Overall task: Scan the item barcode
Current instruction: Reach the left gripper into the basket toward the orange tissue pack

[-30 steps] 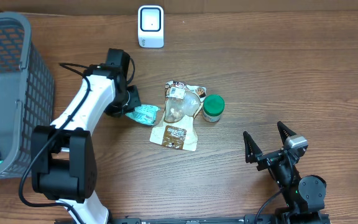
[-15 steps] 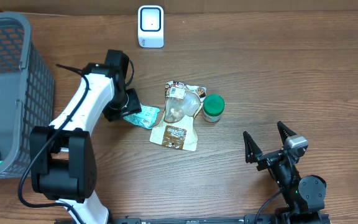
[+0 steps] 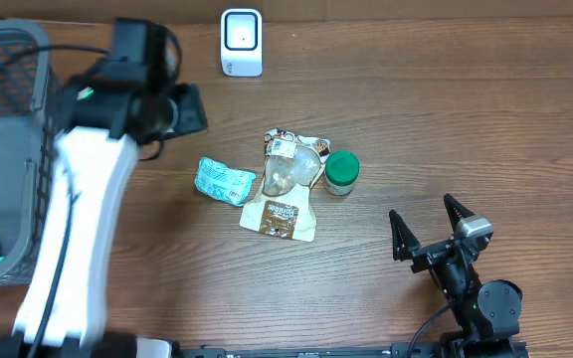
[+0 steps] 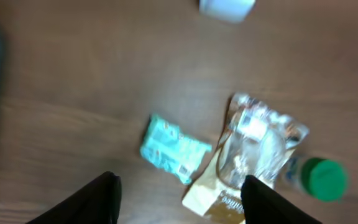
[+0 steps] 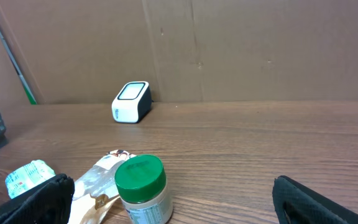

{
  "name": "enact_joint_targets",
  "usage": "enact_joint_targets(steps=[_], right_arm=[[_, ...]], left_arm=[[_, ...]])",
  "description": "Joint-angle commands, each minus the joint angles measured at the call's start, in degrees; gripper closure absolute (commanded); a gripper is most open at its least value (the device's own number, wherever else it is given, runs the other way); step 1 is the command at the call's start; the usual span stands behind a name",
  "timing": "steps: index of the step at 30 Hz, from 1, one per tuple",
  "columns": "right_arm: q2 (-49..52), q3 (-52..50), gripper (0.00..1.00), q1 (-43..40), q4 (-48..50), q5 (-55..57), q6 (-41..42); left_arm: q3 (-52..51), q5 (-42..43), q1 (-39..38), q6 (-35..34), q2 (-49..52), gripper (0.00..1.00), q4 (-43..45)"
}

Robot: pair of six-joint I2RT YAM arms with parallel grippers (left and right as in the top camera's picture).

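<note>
Release of the crinkled teal plastic snack packet is the change over the last second. The left gripper, closed on the packet a second ago, now stands parted and empty, and its arm has swung up and away toward 10 o'clock of the packet, blurred in the overhead view. The packet itself has barely shifted.

Position: the packet lies flat on the wooden table, near centre, just beside the brown-and-clear foil pouch at that pouch's 9 o'clock. The white box-shaped barcode scanner sits well apart at the packet's 12 o'clock, at the table's far edge.

Judgement: the packet is free on the table rather than presented to the scanner. Whether its scan is finished cannot be told from these views.

Appearance: small rectangular pillow pack, teal with pale print and a white patch at one corner. The wrist view is too blurred to show a barcode.

Right gripper rests at 5 o'clock of the table, fingers spread wide, holding nothing.
</note>
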Motion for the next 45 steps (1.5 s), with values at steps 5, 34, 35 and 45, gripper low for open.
enact_joint_targets(steps=[5, 34, 35, 45], right_arm=[[-0.68, -0.59, 0.00, -0.33, 0.28, -0.26, -0.04], [-0.68, -0.59, 0.00, -0.33, 0.28, -0.26, -0.04], [-0.68, -0.59, 0.00, -0.33, 0.28, -0.26, -0.04], [-0.68, -0.59, 0.00, -0.33, 0.28, -0.28, -0.04]], left_arm=[[2.75, -11.58, 8.28, 1.09, -13.94, 0.28, -1.64], [-0.55, -14.49, 50.40, -0.26, 14.56, 0.32, -2.89], [-1.88, -15.32, 50.60, -0.24, 14.64, 0.32, -2.14], [-18.62, -19.28, 52.39, 8.94, 14.64, 0.20, 13.73]])
